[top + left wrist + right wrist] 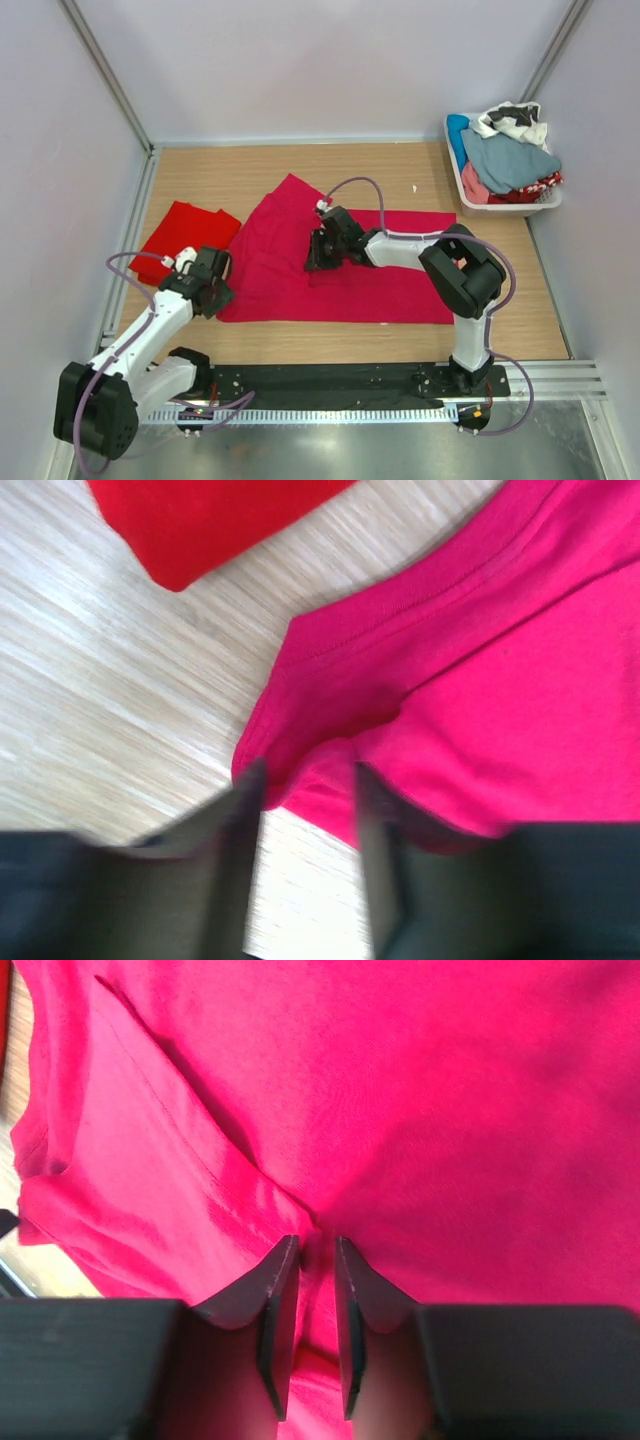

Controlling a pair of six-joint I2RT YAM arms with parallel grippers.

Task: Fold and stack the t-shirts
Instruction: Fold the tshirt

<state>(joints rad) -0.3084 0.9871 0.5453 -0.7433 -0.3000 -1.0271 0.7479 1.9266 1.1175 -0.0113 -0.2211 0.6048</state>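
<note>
The raspberry-crimson t-shirt (385, 285) lies spread flat in the middle of the table, with one part folded toward the far left. The scarlet t-shirt (185, 235) lies folded at the left. My left gripper (223, 293) sits at the crimson shirt's near-left corner. In the left wrist view, the left gripper (308, 780) has its jaws apart with bare wood between them, and the crimson hem (330, 780) lies at the tips. My right gripper (317, 1245) rests on the crimson shirt (450, 1110), its jaws slightly apart around a raised ridge of cloth.
A white basket (462, 188) heaped with other clothes stands at the far right corner. The wooden table (250, 170) is walled on the left, back and right. A metal rail runs along its left edge.
</note>
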